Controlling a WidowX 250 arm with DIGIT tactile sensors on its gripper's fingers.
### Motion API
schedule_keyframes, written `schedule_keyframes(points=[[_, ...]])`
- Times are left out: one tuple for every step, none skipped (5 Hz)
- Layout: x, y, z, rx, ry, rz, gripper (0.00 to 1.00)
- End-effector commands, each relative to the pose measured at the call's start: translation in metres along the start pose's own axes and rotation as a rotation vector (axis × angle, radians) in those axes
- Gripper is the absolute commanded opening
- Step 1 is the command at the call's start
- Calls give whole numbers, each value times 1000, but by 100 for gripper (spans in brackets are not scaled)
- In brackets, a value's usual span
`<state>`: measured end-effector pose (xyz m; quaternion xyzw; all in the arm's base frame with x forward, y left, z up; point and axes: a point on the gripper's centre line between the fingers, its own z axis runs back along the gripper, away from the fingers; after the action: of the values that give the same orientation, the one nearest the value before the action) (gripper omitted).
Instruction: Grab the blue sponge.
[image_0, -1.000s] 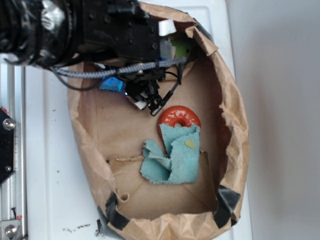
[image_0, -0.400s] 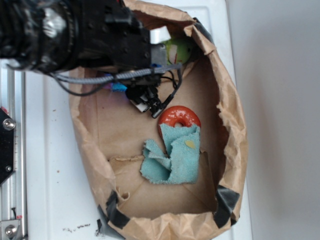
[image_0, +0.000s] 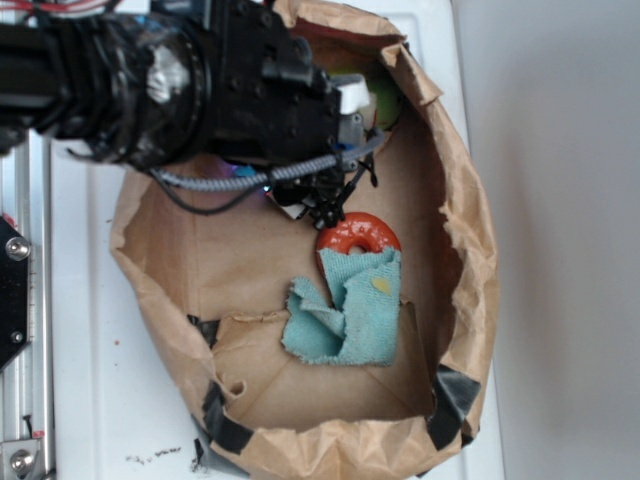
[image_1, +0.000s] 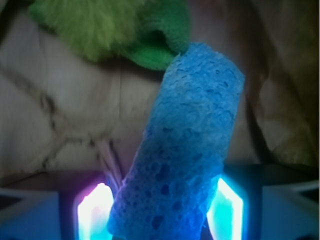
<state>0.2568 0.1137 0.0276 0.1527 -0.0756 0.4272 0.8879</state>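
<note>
Being pinched between the two lit fingers (image_1: 227, 207) of the hand (image_1: 160, 212) is the blue sponge (image_1: 185, 145), in wrist view; its far end is touching a green fuzzy plush toy. In exterior view the sponge is being hidden under the arm (image_0: 150, 85), inside the paper bag (image_0: 460, 230). A red ring (image_0: 358, 233) is lying near, touching a teal cloth (image_0: 345, 315).
</note>
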Motion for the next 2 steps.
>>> schedule_keyframes(points=[[5, 16, 21, -77, -92, -24, 0], [4, 18, 67, -157, -110, -164, 0]])
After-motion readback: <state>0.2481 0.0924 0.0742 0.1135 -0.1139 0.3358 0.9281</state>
